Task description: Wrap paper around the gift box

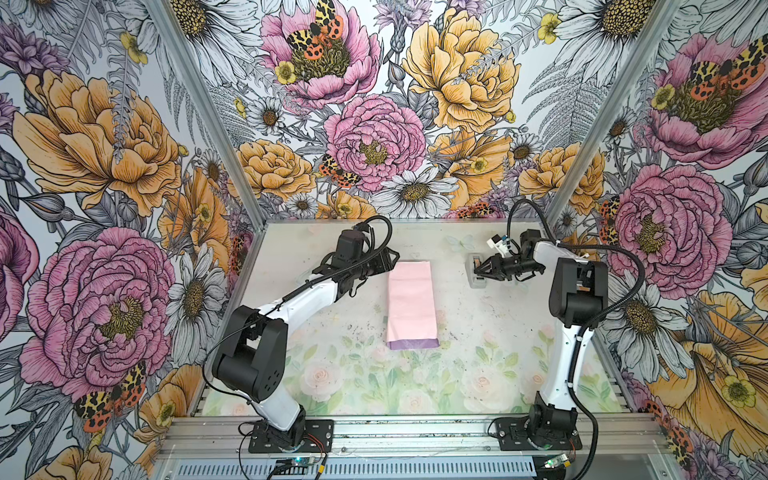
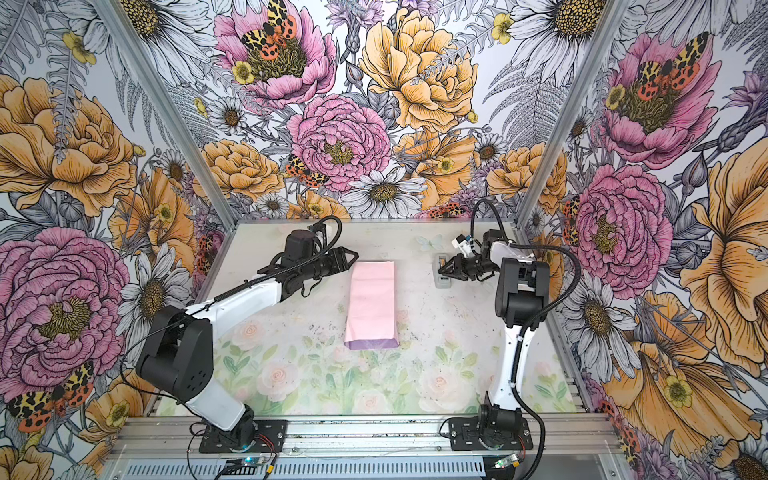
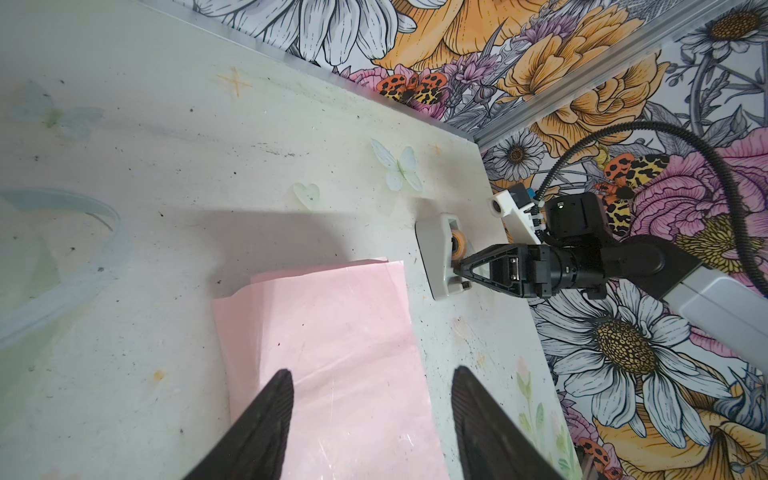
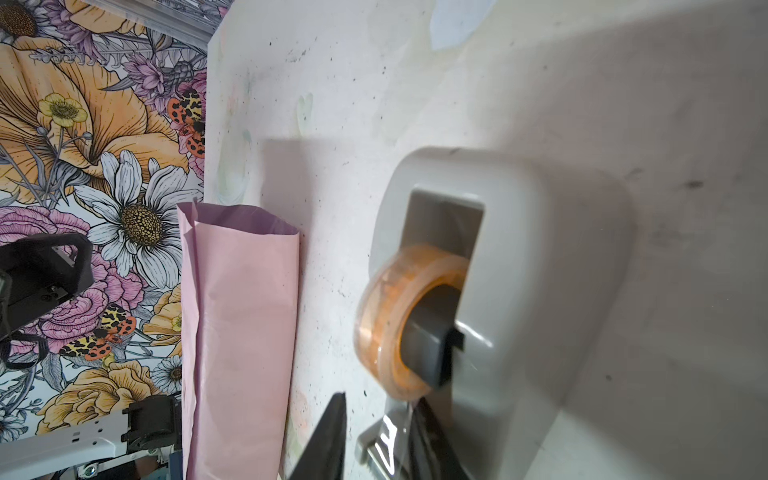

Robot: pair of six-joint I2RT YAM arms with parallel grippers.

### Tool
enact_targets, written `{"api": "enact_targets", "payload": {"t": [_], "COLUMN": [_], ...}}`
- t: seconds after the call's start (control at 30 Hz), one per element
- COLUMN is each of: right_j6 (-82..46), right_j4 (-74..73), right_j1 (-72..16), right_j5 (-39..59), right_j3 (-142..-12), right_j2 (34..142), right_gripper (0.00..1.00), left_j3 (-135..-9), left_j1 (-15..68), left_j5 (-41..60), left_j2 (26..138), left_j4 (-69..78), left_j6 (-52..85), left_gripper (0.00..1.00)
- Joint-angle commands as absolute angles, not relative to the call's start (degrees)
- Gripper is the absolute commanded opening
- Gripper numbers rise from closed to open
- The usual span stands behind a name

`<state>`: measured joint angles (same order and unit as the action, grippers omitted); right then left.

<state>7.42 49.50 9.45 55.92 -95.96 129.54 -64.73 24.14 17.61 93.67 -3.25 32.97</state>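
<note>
Paper point(image 1: 411, 303) just beside left gripper point(image 1: 395, 258)

Robotics lab test cell, silver aluminium frame posts point(image 1: 208, 116), floral-printed wall panels point(image 1: 374, 124) on three sides, worn rose-print desk point(image 1: 457, 332), two white-and-black robot arms point(image 1: 307, 297) point(image 1: 569, 353) bolted to grooved aluminium base rail point(image 1: 415, 432).

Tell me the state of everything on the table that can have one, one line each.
paper: folded into a long sleeve, pink side out, lying flat.
tape dispenser: roll loaded.
left hand: open, empty, above the paper's end.
right hand: at the dispenser's cutter end, jaws narrow, grip unclear.
</note>
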Motion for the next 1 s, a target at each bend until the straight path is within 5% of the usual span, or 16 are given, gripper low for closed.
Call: {"api": "enact_targets", "payload": {"t": [0.0,0.23,0.57,0.97], "right_j6": [9.1,8.9,6.5,0.1], "right_j4": [51.7,52.2,52.0,51.7], "right_j1": [9.4,10.2,10.3,10.8], "right_j5": [56.0,57.7,60.1,58.8], "right_j3": [-97.0,-97.8,-98.1,-92.8], "right_j2": [132.5,133.2,128.7,118.7], "right_gripper": [0.25,0.21,0.0,0.0], "left_j3": [-64.9,-64.6,-64.5,-64.3], "left_j1": [24.7,24.7,24.9,25.0], "left_j5": [17.1,17.1,16.9,16.5], "left_j2": [93.2,93.0,92.8,91.7], "left_j4": [-1.0,-0.6,-0.3,-0.9], "left_j6": [31.9,31.9,32.1,31.7], "left_gripper": [0.62,0.62,0.62,0.62]}}
